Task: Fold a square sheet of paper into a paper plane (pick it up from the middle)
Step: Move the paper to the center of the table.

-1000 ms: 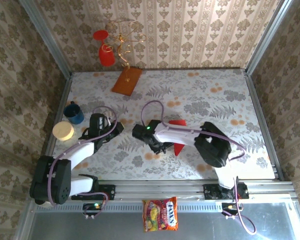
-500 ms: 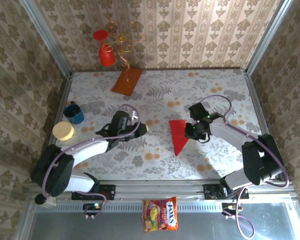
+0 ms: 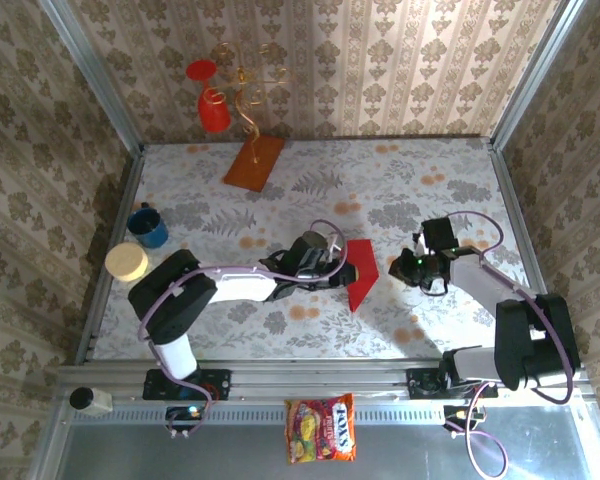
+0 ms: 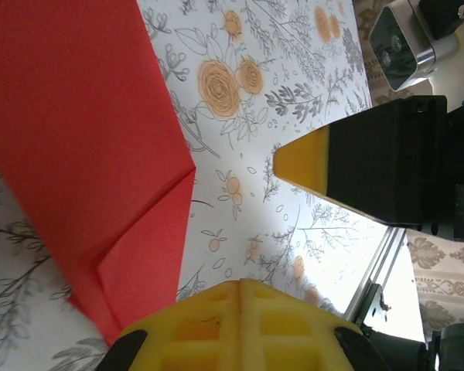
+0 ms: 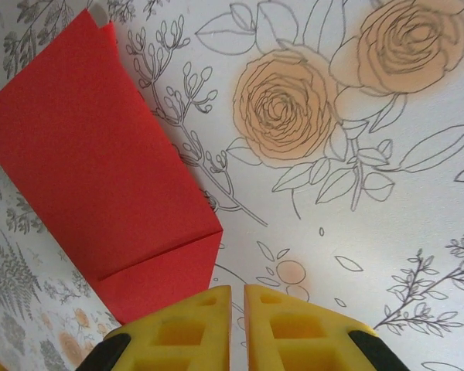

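Lying flat on table, paper plane between two closed jaws.

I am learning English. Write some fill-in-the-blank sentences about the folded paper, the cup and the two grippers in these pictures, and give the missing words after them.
1. The folded paper on the table is ___ in colour.
2. It lies ___ the left gripper and the right gripper.
3. The blue cup stands near the table's ___ edge, seen from above.
4. The right gripper's jaws hold ___.

Missing words: red; between; left; nothing.
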